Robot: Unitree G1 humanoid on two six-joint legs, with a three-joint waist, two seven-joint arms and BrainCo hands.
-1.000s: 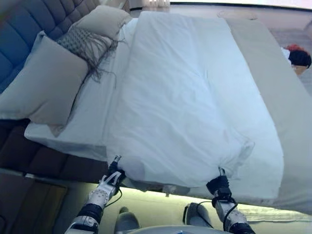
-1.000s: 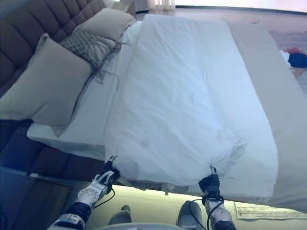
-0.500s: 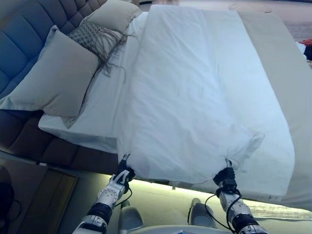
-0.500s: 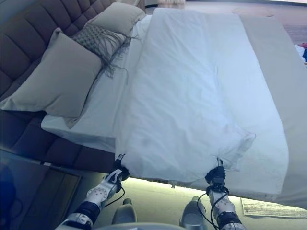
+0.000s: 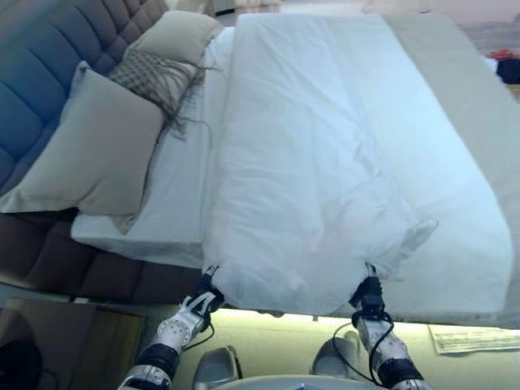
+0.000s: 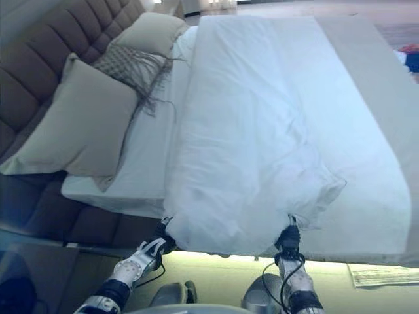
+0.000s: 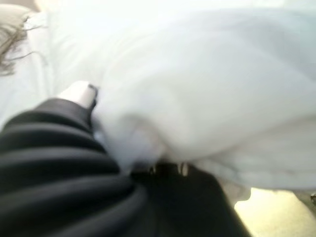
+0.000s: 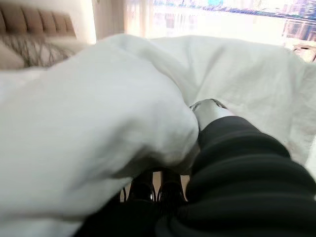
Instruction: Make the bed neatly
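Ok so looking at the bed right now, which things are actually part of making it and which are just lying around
Part of the job:
white duvet, gripped at its near edge
left hand and right hand, each holding that edge
white sheet
beige bed cover
large pillow, fringed cushion, far pillow

Just lying about:
paper on the floor
red and dark items beyond the bed

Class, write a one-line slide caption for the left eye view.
Both hands, left hand and right hand, grip the white duvet at the bed's near edge.
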